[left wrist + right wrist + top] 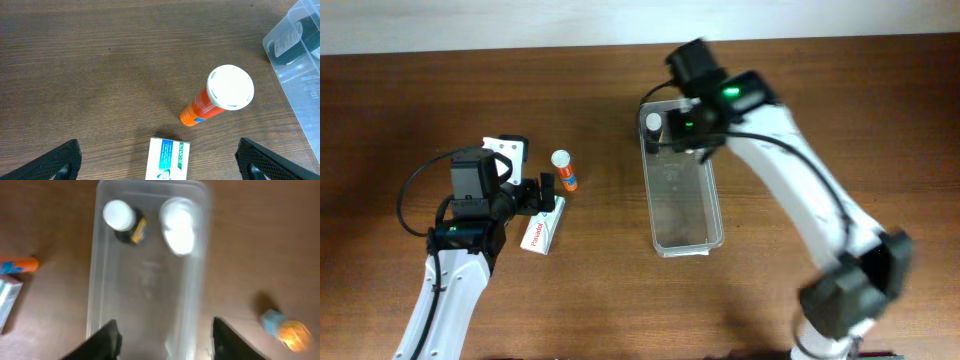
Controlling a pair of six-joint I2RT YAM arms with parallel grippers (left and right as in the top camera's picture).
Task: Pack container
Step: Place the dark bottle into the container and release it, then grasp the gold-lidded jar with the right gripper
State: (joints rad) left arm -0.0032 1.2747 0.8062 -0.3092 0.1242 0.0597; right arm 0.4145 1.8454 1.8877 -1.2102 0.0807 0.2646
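Note:
The container (685, 190) is a long clear plastic bin in the middle of the table. At its far end stand a dark bottle with a white cap (122, 220) and a white-topped bottle (179, 227). My right gripper (162, 340) is open and empty above the container (145, 285); in the overhead view it (695, 135) hangs over the far end. My left gripper (159, 167) is open and empty, low over a white and blue caplet box (169, 159). An orange tube with a white cap (215, 100) stands just beyond the box.
The box (542, 228) and the orange tube (564, 172) sit left of the container. A small blue and orange item (285, 327) lies right of the container. A white plate is part of the left arm.

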